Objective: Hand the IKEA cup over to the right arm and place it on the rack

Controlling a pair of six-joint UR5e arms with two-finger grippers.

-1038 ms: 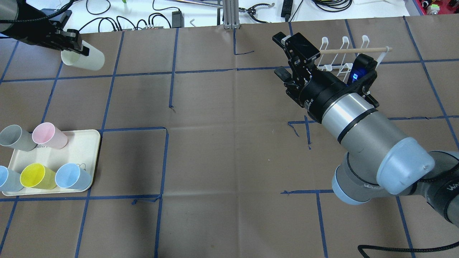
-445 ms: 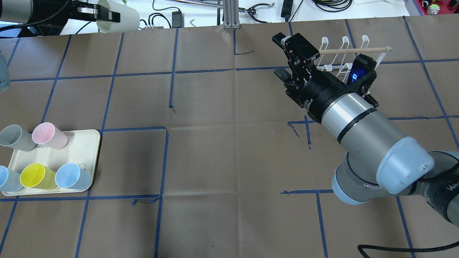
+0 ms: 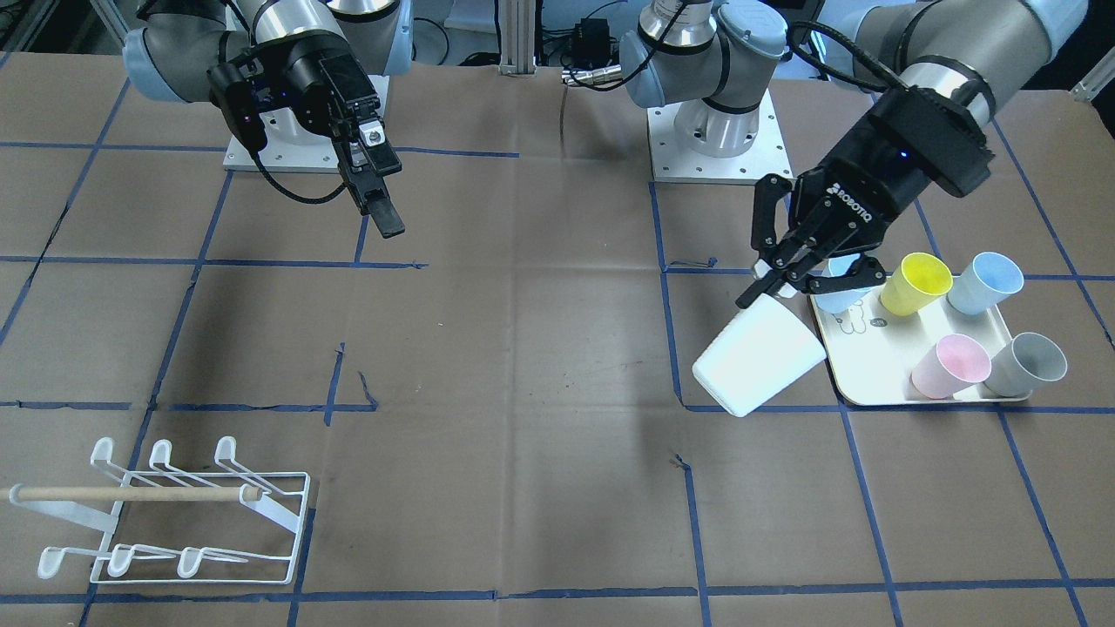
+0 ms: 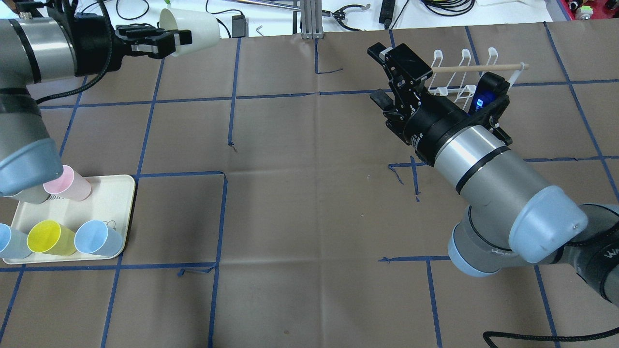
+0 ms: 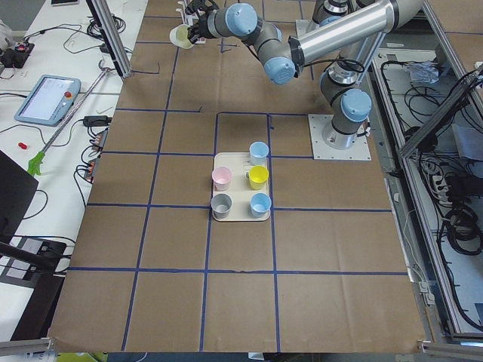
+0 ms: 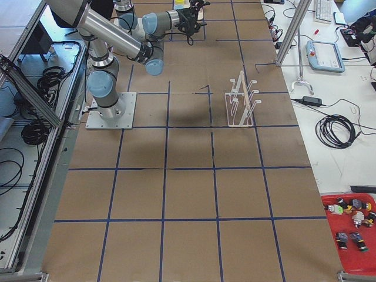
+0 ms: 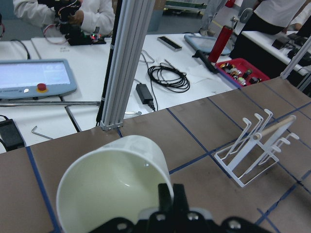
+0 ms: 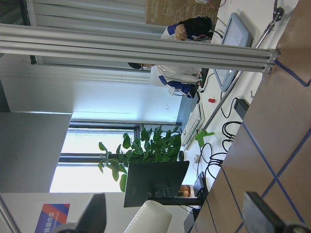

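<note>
The brown paper table point(image 4: 309, 203), gridded with blue tape, carries a white wire rack point(image 3: 174, 514) on the robot's right side. A light wooden dowel point(image 3: 131, 494) lies across the rack, whose paddle-tipped pegs point up with nothing on them. In the overhead view the right arm's wrist covers part of the rack, though the front view shows the arm raised and well apart from it. An aluminium post point(image 4: 309, 19) stands at the table's far edge, with cables and a teach pendant point(image 7: 29, 77) on the white bench beyond.

On the robot's left side sits a cream rectangular tray point(image 4: 104, 203) holding five cups, mouths up:
- a yellow cup point(image 3: 915, 283)
- a light-blue cup point(image 3: 984, 283)
- a pink cup point(image 3: 949, 366)
- a grey cup point(image 3: 1028, 364)
- a second blue cup point(image 3: 836, 292), half hidden behind the left gripper in the front view

In the overhead view the left arm's elbow hides most of the grey cup.

The left gripper point(image 3: 788, 270) is clamped on the rim of a white IKEA cup point(image 3: 758, 357), with one finger inside the mouth. It holds the cup off the table, tipped on its side, its base pointing away from the wrist. The cup is empty and well apart from the rack.

The right gripper point(image 4: 375, 74) hangs above the table with its fingers spread and nothing between them.
</note>
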